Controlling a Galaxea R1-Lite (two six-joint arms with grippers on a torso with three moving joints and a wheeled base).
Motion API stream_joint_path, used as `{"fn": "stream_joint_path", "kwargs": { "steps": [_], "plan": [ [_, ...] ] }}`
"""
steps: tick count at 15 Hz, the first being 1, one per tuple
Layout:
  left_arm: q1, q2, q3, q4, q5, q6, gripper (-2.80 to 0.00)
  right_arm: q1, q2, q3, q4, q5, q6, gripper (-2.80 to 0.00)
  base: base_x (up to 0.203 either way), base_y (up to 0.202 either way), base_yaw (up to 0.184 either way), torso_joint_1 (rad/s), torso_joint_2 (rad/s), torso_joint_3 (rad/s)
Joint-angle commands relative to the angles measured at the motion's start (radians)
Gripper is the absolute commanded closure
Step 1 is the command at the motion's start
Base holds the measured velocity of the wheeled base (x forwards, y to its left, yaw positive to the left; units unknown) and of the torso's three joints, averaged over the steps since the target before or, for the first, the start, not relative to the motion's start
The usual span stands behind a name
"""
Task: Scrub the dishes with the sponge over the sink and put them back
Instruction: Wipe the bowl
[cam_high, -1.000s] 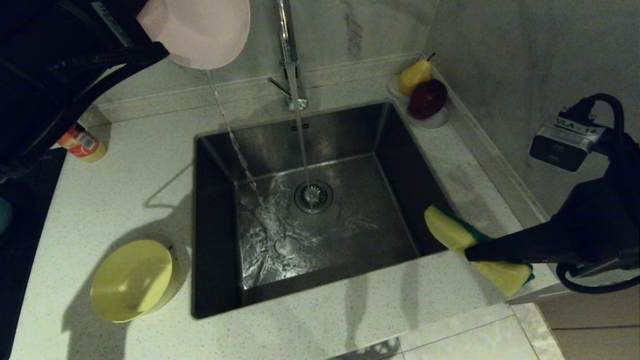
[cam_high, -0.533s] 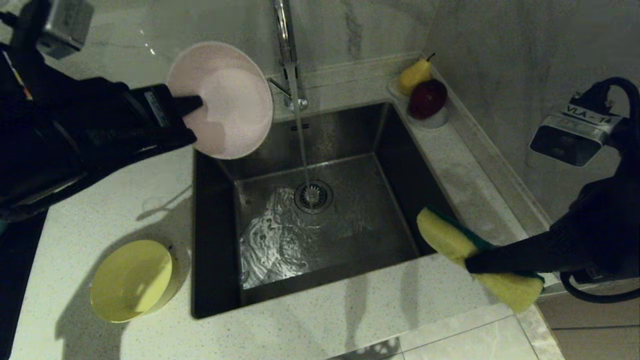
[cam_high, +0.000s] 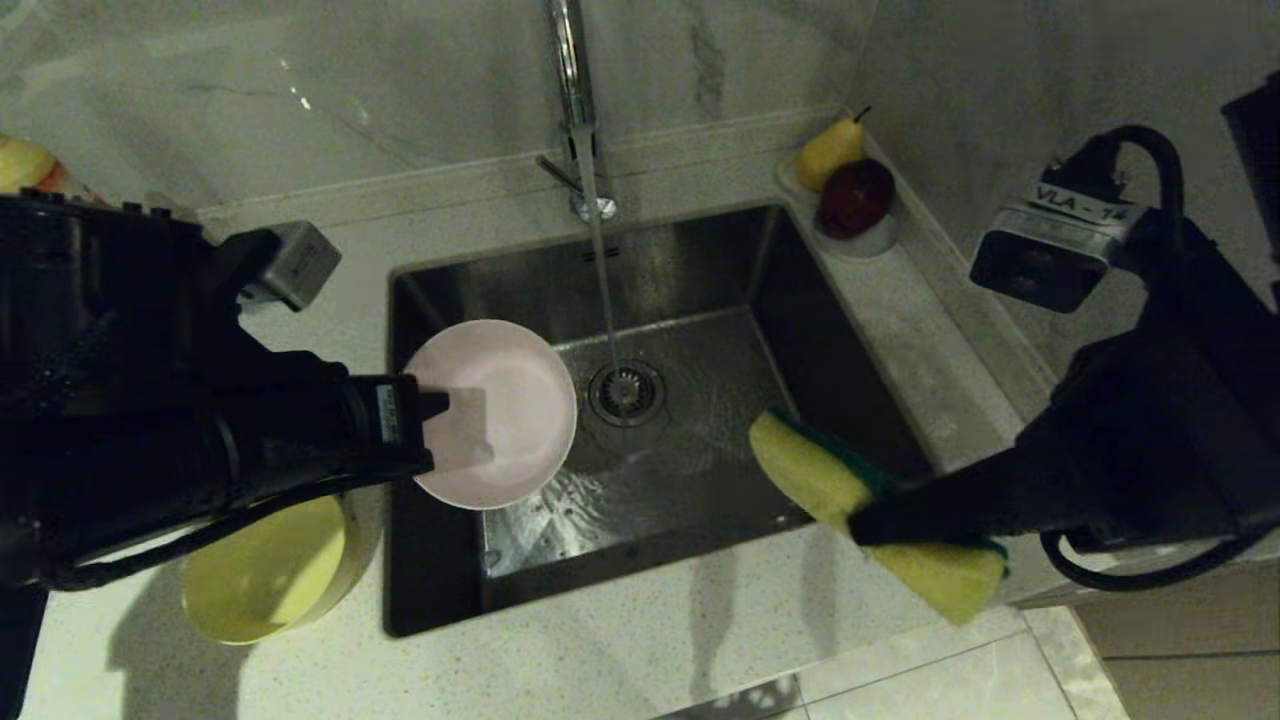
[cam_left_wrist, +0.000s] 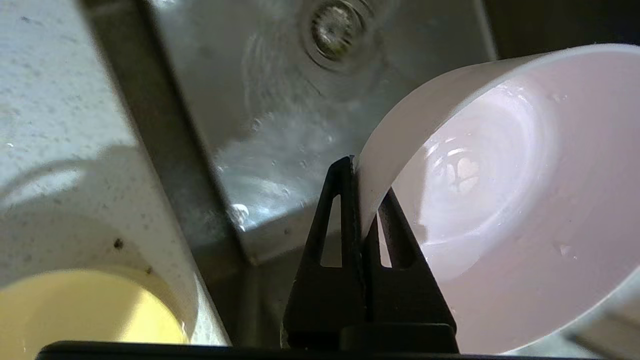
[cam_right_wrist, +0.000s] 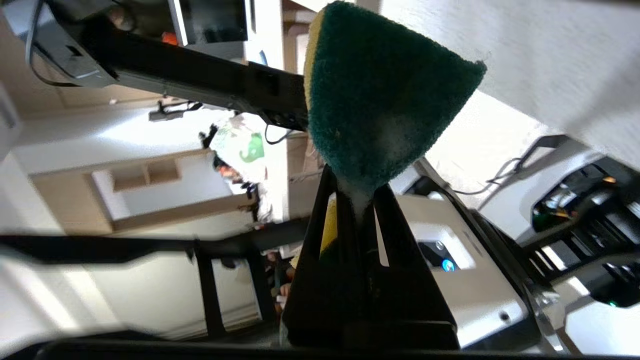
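Over the sink (cam_high: 690, 270), water running from the faucet (cam_high: 575, 100) into the drain, my left gripper (cam_high: 440, 415) pinches the rim of the pale pink bowl (cam_high: 510, 410) above the basin's left side. My right gripper (cam_high: 865, 520) is clenched on the sponge (cam_high: 810, 470) at the near right corner. The yellow bowl (cam_high: 265, 575) sits on the counter (cam_high: 620, 660), near left.

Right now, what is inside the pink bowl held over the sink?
The pink bowl shows only a wet, glistening inner wall with droplets; no food or sponge. The left gripper pinches its rim, one of the fingers hiding a strip of that wall.
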Motion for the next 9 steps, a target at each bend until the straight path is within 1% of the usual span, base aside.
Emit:
{"fn": "stream_joint_path", "kwargs": {
  "steps": [1, 2, 3, 5, 7, 9],
  "plan": [
    [-0.015, 0.086, 0.004, -0.114, 0.079, -0.007, 0.00, 0.050, 0.113, -0.086, 0.005, 0.003, 0.011, 0.00, 0.000, 0.000, 0.000, 0.000, 0.00, 0.000],
    [-0.030, 0.102, 0.005, -0.193, 0.123, -0.007, 0.00, 0.062, 0.151, -0.132, 0.011, 0.002, 0.013, 0.00, 0.000, 0.000, 0.000, 0.000, 0.00, 0.000],
    [-0.052, 0.116, 0.007, -0.245, 0.156, -0.006, 0.00, 0.068, 0.191, -0.184, 0.024, 0.001, 0.014, 0.00, 0.000, 0.000, 0.000, 0.000, 0.00, 0.000],
    [-0.110, 0.119, 0.040, -0.298, 0.210, 0.004, 0.00, 0.081, 0.265, -0.285, 0.079, 0.000, 0.015, 0.00, 0.000, 0.000, 0.000, 0.000, 0.00, 0.000],
    [-0.161, 0.117, 0.054, -0.342, 0.233, 0.012, 0.00, 0.086, 0.320, -0.341, 0.108, 0.000, 0.015, 0.00, 0.000, 0.000, 0.000, 0.000, 0.00, 0.000],
    [-0.189, 0.122, 0.081, -0.398, 0.237, 0.045, 0.00, 0.087, 0.369, -0.370, 0.112, 0.000, 0.023, 0.00, 0.000, 0.000, 0.000, 0.000, 0.00, 0.000]
  ]
}}
